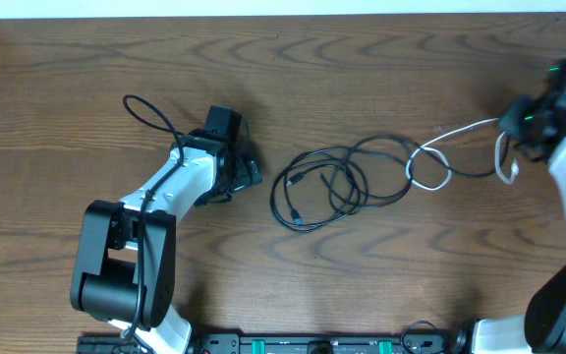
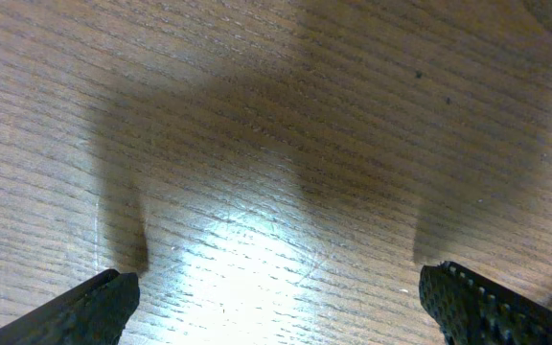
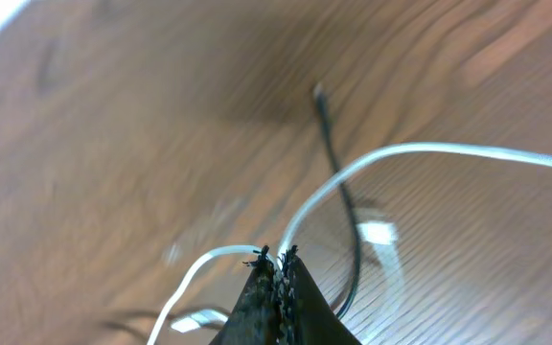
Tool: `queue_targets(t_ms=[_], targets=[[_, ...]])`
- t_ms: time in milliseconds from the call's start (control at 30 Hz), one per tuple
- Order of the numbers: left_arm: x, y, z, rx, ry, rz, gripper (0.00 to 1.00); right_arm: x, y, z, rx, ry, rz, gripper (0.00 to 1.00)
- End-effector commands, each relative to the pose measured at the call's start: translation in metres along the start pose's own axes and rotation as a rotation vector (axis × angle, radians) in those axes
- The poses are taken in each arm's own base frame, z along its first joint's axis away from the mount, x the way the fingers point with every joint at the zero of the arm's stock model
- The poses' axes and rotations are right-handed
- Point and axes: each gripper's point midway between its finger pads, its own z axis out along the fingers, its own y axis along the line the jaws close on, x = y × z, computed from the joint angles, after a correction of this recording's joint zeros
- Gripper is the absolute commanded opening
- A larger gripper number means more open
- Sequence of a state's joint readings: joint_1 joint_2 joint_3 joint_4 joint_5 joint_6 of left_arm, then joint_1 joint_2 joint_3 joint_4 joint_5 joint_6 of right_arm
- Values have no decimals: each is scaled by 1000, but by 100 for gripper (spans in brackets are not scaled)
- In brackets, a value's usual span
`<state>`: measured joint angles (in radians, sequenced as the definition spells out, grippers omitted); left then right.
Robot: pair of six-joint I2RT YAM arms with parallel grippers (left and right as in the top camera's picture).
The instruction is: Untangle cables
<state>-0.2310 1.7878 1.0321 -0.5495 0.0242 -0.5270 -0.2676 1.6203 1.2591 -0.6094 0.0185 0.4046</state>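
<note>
Black cables (image 1: pixel 322 187) lie in a loose tangled coil at the table's middle. A white cable (image 1: pixel 430 162) loops at the coil's right side and rises to my right gripper (image 1: pixel 512 123), which is lifted at the far right. In the right wrist view that gripper (image 3: pixel 276 254) is shut on the white cable (image 3: pixel 429 149), which arcs away on both sides of the tips. A black cable (image 3: pixel 338 192) with a small plug end runs beneath it. My left gripper (image 1: pixel 249 169) rests left of the coil, apart from it. It (image 2: pixel 276 287) is open over bare wood.
The wooden table (image 1: pixel 381 285) runs to a pale far edge (image 1: pixel 263 8). A thick black wire (image 1: pixel 150 113) fixed to the left arm loops behind it. Both arm bases stand at the front edge.
</note>
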Motion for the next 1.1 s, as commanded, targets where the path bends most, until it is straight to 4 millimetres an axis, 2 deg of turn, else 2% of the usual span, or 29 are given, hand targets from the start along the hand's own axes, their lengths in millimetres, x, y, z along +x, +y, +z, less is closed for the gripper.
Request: queue_targets(t_ms=[0,167,267,333,400,467,533,600,667,833,933,967,1067], targets=[[-5,-3,-2,1,-11,0,100,-52,-26,-26,-20,-115,91,1],[-5,-3,-2,1,-11,0,100,-100,-41,-52,-165,-211,165,1],[-5,-3,-2,1,-11,0,100,-112,-20,-71,-395,-214,135,1],[-5,-3,-2,1,-11,0,100,-109,0,-85,-570,-195,70,1],[-5,-3,-2,1,-11,0,100,-102,9,-88,-624,-171,37,1],[-5,-3,-2,1,-11,0,100,-95,1,-77,-542,-150,46,1],[-5,-3,-2,1,-11,0,100,-85,-26,-55,-306,-127,108,1],[-5,-3,-2,0,-11,0,100,-74,-67,-43,-14,-121,247,1],[-5,-3,-2,1,-11,0,100,-63,-93,-45,201,-137,341,1],[-5,-3,-2,1,-11,0,100,-39,-128,-62,491,-178,512,4],[-5,-3,-2,0,-11,0,100,-26,-136,-65,533,-151,568,26],[-5,-3,-2,1,-11,0,100,-24,-138,-65,541,-144,580,28],[-5,-3,-2,1,-11,0,100,-13,-149,-67,577,-123,665,56]])
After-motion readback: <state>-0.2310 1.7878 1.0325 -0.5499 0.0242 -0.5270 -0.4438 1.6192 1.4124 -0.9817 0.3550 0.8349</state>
